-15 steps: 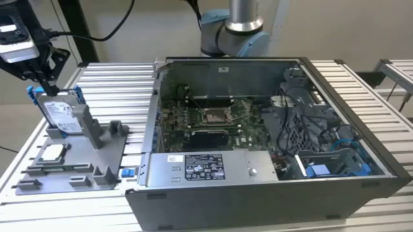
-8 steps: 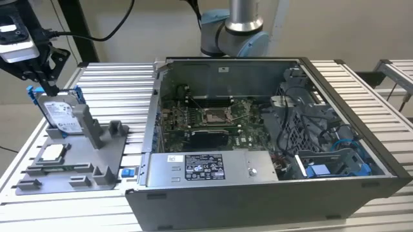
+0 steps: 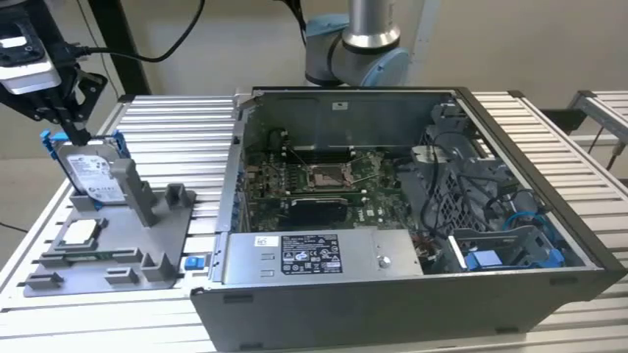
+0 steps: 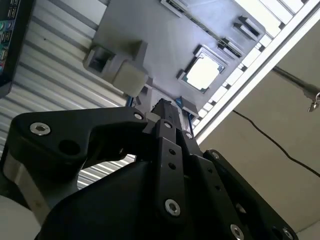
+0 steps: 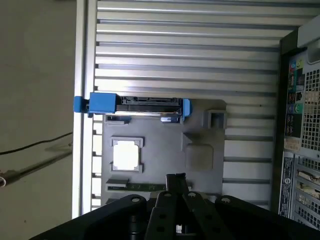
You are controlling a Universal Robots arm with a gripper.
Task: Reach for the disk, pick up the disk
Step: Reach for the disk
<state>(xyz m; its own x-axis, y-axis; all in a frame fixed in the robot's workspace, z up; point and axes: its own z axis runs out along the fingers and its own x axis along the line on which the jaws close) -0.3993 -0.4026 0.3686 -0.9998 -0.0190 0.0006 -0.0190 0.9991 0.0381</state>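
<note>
The disk (image 3: 90, 175) stands upright on its edge in a grey holder (image 3: 157, 235) at the exterior view's left. It is silver-grey with a white label and blue rails. The first wrist view shows the disk (image 5: 145, 104) edge-on from above, with its whole top edge uncovered. My gripper (image 3: 76, 135) hangs just at the disk's upper corner in the exterior view. In both wrist views its black fingers (image 5: 175, 181) lie together, shut, with nothing between them. The fingertips (image 4: 162, 106) point down at the holder (image 4: 165, 40).
A small square CPU chip (image 3: 81, 231) lies in the holder in front of the disk. An open computer case (image 3: 393, 220) with a blue bracket (image 3: 486, 259) fills the table's middle and right. The arm's base (image 3: 354, 51) stands behind the case. The slatted table edge (image 5: 82, 150) runs close by the holder.
</note>
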